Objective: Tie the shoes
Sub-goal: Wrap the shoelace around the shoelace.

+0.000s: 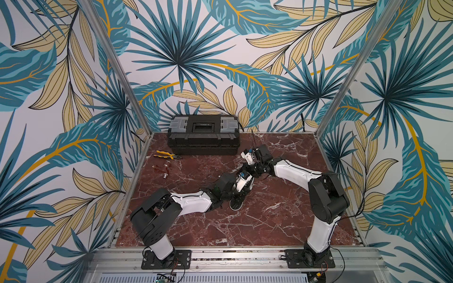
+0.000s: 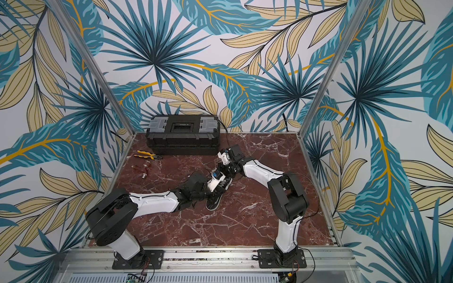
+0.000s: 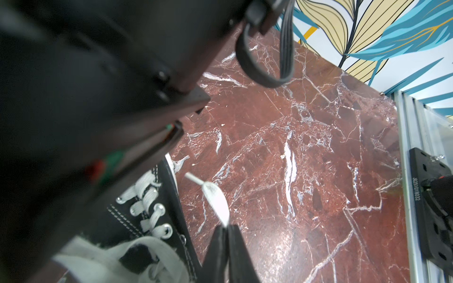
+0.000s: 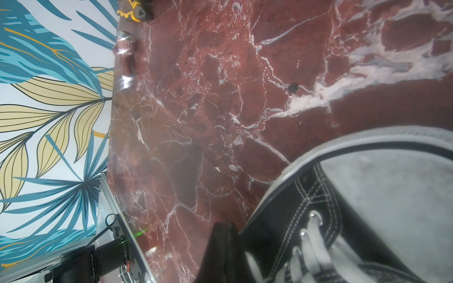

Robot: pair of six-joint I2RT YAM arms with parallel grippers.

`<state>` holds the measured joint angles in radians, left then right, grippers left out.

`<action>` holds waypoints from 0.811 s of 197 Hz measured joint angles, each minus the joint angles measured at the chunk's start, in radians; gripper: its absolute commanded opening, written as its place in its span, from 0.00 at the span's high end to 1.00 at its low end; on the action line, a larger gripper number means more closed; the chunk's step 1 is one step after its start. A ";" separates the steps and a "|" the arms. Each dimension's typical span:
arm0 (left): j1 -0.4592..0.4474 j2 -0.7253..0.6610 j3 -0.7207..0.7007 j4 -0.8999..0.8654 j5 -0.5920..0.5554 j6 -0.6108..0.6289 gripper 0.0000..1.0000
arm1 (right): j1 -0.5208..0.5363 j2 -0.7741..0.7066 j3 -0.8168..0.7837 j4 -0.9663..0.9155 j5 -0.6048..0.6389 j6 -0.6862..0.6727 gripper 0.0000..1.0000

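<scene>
The shoes are one black canvas sneaker [image 1: 237,201] [image 2: 214,201] with white laces, lying mid-table under both wrists. In the left wrist view its eyelet rows [image 3: 157,215] show, and my left gripper [image 3: 226,229] is pinched on the flat white lace end [image 3: 217,199], whose aglet sticks out past the tips above the marble. In the right wrist view the grey-white toe cap [image 4: 392,196] and black side [image 4: 282,220] show. My right gripper [image 4: 224,227] is shut beside the shoe's edge. A white lace strip [image 4: 252,267] runs along its fingers; whether it is pinched does not show.
A black toolbox [image 1: 203,134] stands at the back of the red marble table [image 1: 282,220]. Yellow-handled pliers [image 1: 168,154] and small metal fittings [image 1: 163,170] lie at the back left. Aluminium posts frame the table, and the arm bases [image 1: 166,259] sit on the front rail.
</scene>
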<state>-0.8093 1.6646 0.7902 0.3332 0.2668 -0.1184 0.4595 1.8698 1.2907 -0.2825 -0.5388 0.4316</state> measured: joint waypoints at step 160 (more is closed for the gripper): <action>0.220 -0.217 -0.071 -0.147 0.147 -0.043 0.33 | 0.000 0.000 0.003 -0.004 -0.003 -0.023 1.00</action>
<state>-0.5888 1.4475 0.7197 0.1864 0.4141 -0.1616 0.4599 1.8698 1.2942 -0.2863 -0.5419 0.4091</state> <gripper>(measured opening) 0.669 0.061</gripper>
